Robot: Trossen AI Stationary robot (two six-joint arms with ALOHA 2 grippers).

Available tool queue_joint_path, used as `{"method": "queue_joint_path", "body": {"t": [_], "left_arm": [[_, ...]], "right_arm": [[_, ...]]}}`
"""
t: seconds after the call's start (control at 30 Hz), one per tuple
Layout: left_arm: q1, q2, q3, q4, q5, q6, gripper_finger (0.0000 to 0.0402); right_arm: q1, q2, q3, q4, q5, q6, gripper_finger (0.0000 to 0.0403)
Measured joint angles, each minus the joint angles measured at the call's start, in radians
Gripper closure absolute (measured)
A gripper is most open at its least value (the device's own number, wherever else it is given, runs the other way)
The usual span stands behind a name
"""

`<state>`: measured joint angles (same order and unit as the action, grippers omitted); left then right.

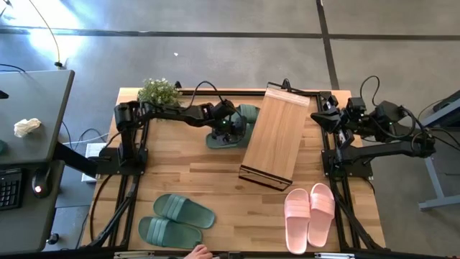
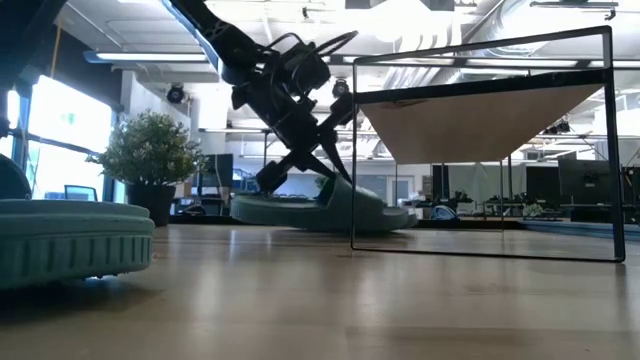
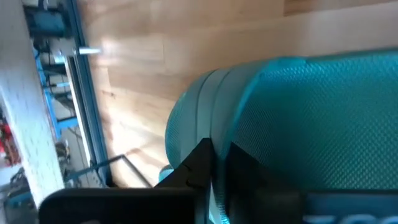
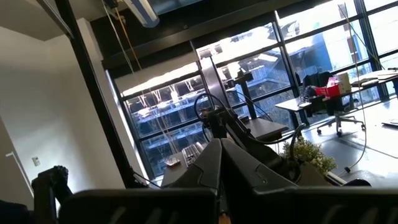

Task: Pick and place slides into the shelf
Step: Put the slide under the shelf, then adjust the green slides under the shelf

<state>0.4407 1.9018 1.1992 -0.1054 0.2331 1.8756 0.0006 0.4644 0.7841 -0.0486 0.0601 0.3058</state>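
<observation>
A muted green slide [image 1: 218, 139] lies on the table just left of the light-wood shelf [image 1: 272, 135]. My left gripper [image 1: 228, 128] is down on this slide, shut on it. In the low view the slide [image 2: 300, 212] sits partly behind the shelf's dark frame [image 2: 480, 120], with the gripper [image 2: 330, 178] slanting down onto it. A second green slide [image 1: 249, 113] lies behind it, against the shelf's far left side. Another green pair [image 1: 176, 219] and the pink pair [image 1: 310, 212] rest on their soles near the table's near edge. My right gripper [image 1: 325, 116] waits shut at the far right, pointing into the room [image 4: 221, 165]. My left gripper pinches a thin green part of the slide [image 3: 217, 196] between its two fingers [image 3: 199, 163]; the fingers hide which part. It comes slanting down from above and from the table's left. The textured footbed [image 3: 298, 112] shows just beyond the fingers. The slide's sole [image 2: 280, 222] rests on the table.
A potted plant [image 1: 158, 91] stands at the far left corner behind my left arm. A person's hand [image 1: 198, 252] shows at the near edge. Bare tabletop lies in the middle [image 1: 208, 176], between the shelf and the near pairs. The shelf stands askew across the table's middle right.
</observation>
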Motion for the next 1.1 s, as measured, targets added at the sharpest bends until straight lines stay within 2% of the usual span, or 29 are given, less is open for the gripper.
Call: {"method": "queue_joint_path", "body": {"t": [0.13, 0.4, 0.6, 0.83, 1.1], "left_arm": [[-0.026, 0.000, 0.000, 0.008, -0.058, 0.006, 0.0347], [-0.064, -0.001, 0.000, 0.001, -0.075, 0.008, 0.0298], [-0.082, -0.002, 0.000, 0.001, -0.170, 0.001, 0.0270], [-0.081, -0.030, 0.002, -0.015, -0.279, -0.057, 0.0263], [-0.081, -0.167, 0.001, -0.127, -0.334, -0.209, 0.0274]], "right_arm": [[0.000, 0.000, 0.000, -0.002, 0.001, 0.000, 0.0402], [0.000, 0.000, 0.000, -0.016, 0.016, -0.013, 0.0402], [0.000, 0.000, 0.000, -0.015, 0.016, -0.018, 0.0402], [0.000, 0.000, 0.000, -0.015, 0.016, -0.016, 0.0402], [0.000, 0.000, 0.000, -0.015, 0.015, -0.008, 0.0402]]}}
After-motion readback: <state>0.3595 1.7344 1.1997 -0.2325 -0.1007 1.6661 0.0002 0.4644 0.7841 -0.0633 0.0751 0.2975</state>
